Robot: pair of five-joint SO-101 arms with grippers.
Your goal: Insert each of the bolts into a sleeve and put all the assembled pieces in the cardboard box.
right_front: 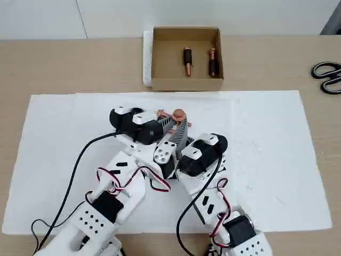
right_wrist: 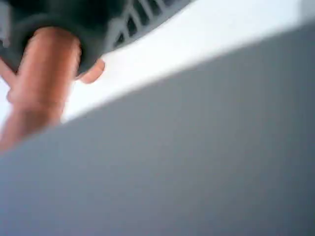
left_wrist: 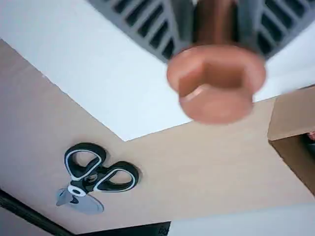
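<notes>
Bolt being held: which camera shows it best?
Left wrist view: the bolt is close up, head toward the camera, shaft clamped in the left gripper. In the high view it is a small copper head between the arms. The right wrist view has a blurred copper shaft, probably the same.

We see bright, even light falling from above. The white mat glows pale, with faint, soft shadows under the arms. The cardboard box is slightly shaded inside its walls. Close up, the bolt carries a dull sheen.
</notes>
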